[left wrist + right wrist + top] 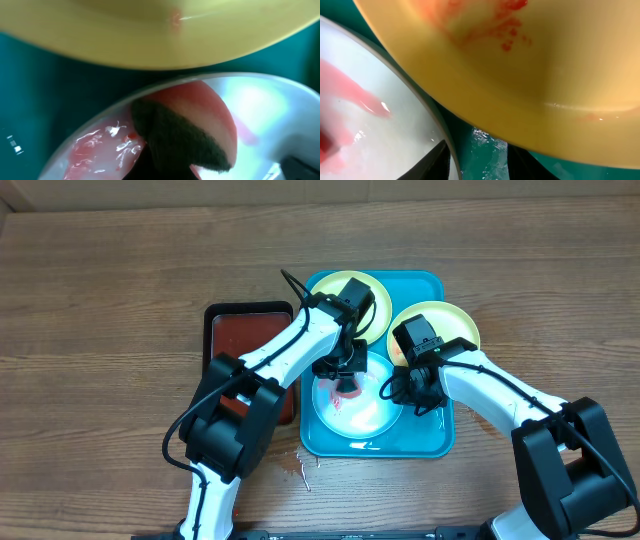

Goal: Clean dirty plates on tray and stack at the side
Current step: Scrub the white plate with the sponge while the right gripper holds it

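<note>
Centrally, the left gripper (345,376) is closed on a pink sponge with a dark fuzzy scouring face (205,117) and presses it onto the round light blue rimmed plastic plate (368,416) directly beneath its fingers. Red-orange smears and wet streaks lie on the pale centre just beside the sponge. That plate sits in the large rectangular turquoise plastic tray (432,442). Just beyond the left fingers lies a round yellow-green rimmed plate (380,308), also in the tray.

The right gripper (421,394) has its dark fingers (438,160) standing apart, straddling the blue plate's rim with bare tray showing between them. Just past those fingers lies the second yellow-green rimmed plate (452,322), red smears on its surface, overlapping the tray's edge.

Beside the left arm, away from the plates, a smaller black tray of red liquid (246,332) rests on the brown wooden table (100,330), next to the turquoise tray.
</note>
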Available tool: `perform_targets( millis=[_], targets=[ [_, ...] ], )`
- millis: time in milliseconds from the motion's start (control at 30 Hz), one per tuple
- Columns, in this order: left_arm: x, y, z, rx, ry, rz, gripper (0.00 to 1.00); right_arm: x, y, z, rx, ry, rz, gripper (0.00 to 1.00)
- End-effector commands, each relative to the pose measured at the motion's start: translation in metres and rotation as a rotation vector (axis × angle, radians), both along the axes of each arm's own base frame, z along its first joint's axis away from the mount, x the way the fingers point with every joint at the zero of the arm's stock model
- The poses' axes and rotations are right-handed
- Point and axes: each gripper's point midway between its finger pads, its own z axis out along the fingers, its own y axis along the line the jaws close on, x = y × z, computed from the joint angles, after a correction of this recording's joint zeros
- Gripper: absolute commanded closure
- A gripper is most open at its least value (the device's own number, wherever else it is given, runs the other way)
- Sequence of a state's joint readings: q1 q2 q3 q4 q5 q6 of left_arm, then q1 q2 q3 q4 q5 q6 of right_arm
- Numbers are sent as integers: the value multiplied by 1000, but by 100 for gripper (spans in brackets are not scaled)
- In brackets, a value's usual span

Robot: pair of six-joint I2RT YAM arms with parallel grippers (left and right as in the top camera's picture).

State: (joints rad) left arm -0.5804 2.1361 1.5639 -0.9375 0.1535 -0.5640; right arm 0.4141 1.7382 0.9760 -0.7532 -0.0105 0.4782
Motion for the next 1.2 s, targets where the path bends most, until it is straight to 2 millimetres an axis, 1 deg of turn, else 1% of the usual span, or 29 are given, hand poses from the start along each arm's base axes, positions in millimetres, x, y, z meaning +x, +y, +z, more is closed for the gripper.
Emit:
perform_targets(
  millis=[0,33,67,100,167,233,300,367,500,533,600,767,900,967,1033,1100,1167],
  targets=[
    [10,39,-3,175,-39,27,96,-5,-8,-5,-33,18,-15,61],
    [11,48,-3,224,-48,25,96,-5,-8,-5,-33,18,-15,61],
    [11,54,-2,254,-55,22,96,-5,-8,-5,-33,18,-15,61],
    [12,55,-2,264,-60,7,96,-5,-8,-5,-33,17,-15,62],
    [12,50,-2,237,-59,-20,96,-5,-8,-5,-33,17,-15,61],
    [11,39,-3,175,-44,-40,96,-5,-8,-5,-33,17,-15,62],
    [6,21,-4,76,-12,-68,96,-5,-8,-5,-33,17,-15,62],
    [-2,-3,-3,-62,37,-100,96,-5,-8,-5,-33,17,-15,62],
    [-21,-43,-1,-287,155,-119,96,-5,-8,-5,-33,17,-15,62],
    [-25,-48,-2,-314,179,-123,96,-5,-8,-5,-33,17,-15,62],
    [-33,-51,-5,-322,215,-126,96,-5,-8,-5,-33,18,-15,62],
    [-47,-43,-5,-280,260,-154,96,-5,-8,-5,-33,18,-15,62],
    [-48,-23,-10,-170,258,-145,96,-4,-8,-5,-32,15,-15,62],
    [-43,-7,-12,-75,236,-130,96,-4,-8,-5,-32,15,-15,62],
    [-36,16,-11,64,200,-119,96,-4,-8,-5,-32,15,-15,62],
    [-27,46,-9,240,146,-103,96,-4,-8,-5,-32,15,-15,62],
    [-20,66,-7,355,107,-92,96,-4,-8,-5,-32,14,-15,63]
  ],
)
